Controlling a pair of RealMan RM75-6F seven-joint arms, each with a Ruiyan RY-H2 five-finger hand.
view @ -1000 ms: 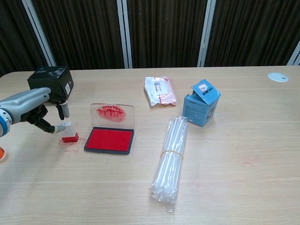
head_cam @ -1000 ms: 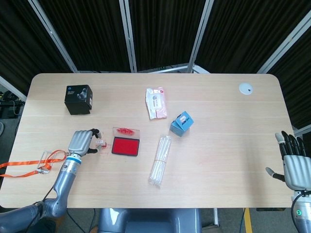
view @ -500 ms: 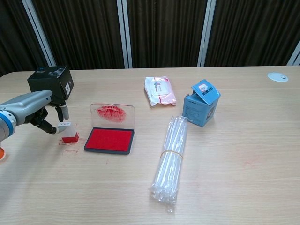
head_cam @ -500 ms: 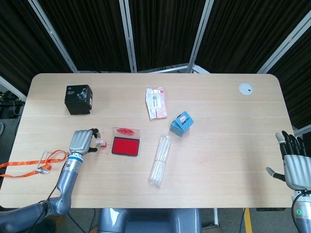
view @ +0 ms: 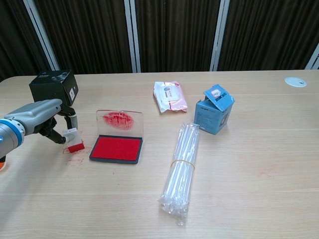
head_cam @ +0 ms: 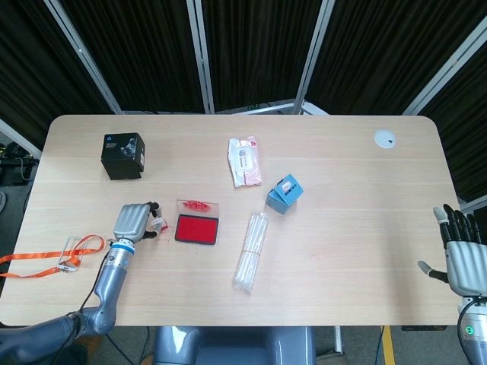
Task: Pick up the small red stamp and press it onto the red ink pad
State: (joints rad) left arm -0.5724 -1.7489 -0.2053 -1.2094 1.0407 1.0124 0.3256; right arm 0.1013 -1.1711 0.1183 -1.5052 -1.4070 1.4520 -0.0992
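Observation:
The small red stamp (view: pixel 74 141), clear-topped with a red base, leans tilted just left of the red ink pad (view: pixel 116 148). The pad's clear lid (view: pixel 119 124) stands upright behind it, smeared with red ink. My left hand (view: pixel 42 119) pinches the stamp's top between the thumb and a finger. In the head view the same left hand (head_cam: pixel 133 220) sits left of the stamp (head_cam: pixel 158 225) and the ink pad (head_cam: pixel 197 228). My right hand (head_cam: pixel 464 255) hangs over the table's right edge, fingers apart and holding nothing.
A black box (head_cam: pixel 123 155) stands at the back left. A wipes packet (head_cam: pixel 244 160), a blue carton (head_cam: pixel 284 193) and a bundle of clear tubes (head_cam: pixel 250 252) lie right of the pad. An orange lanyard (head_cam: pixel 46 257) trails off the left edge. A white disc (head_cam: pixel 384 138) sits far right.
My left hand has shifted slightly right toward the pad. The stamp, upright on the table before, is now tipped and a little closer to the pad. The right hand is still.

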